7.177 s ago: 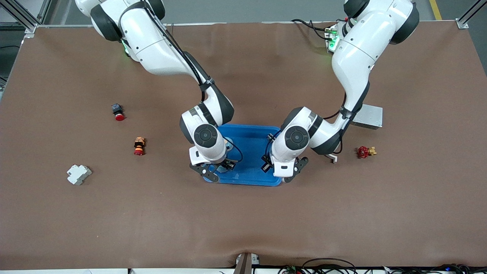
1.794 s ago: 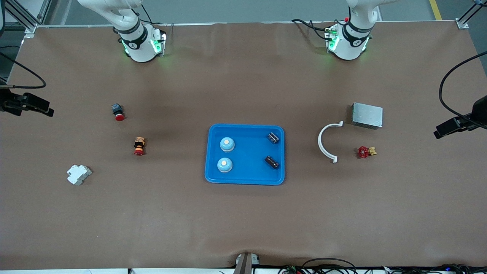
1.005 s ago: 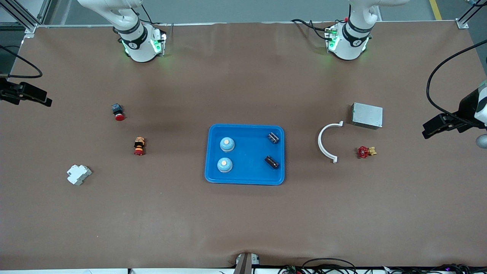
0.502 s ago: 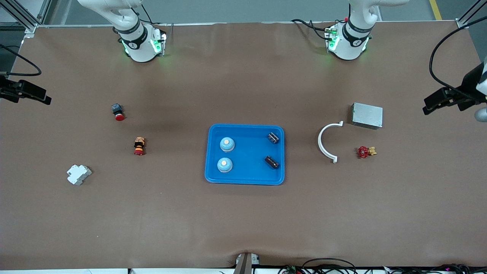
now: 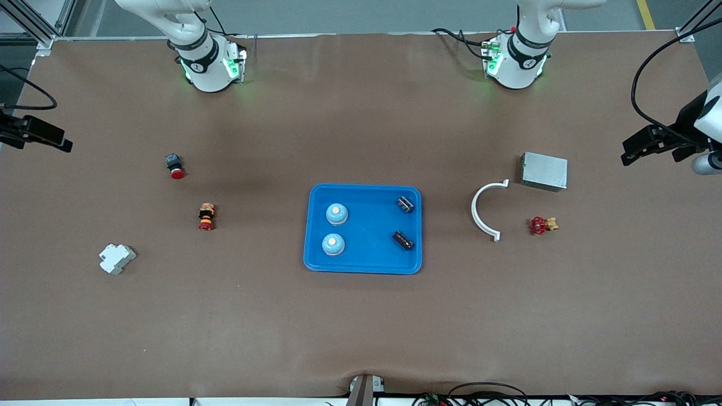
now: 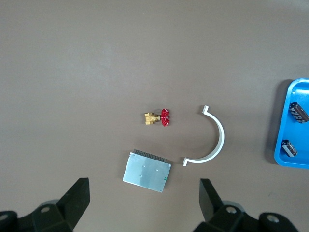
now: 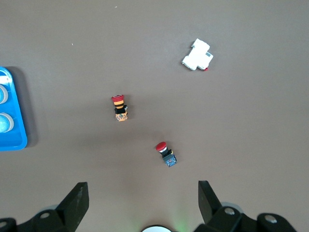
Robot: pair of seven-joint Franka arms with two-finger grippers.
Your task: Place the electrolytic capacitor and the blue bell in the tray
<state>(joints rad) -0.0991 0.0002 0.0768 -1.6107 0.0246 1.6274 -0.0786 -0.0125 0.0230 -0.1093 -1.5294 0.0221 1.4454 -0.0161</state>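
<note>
The shallow bright-blue plastic tray (image 5: 364,266) holds two bells and two capacitors; the left end effector (image 6: 145,205) and the right end effector (image 7: 143,203) wait high above the bench ends, wide open, empty.

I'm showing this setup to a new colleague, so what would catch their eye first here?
The bright blue tray mid-table stands out, holding two blue bells and two dark capacitors. Both open grippers, left and right, hang high at the table's ends. A white curved bracket lies toward the left arm's end.
</note>
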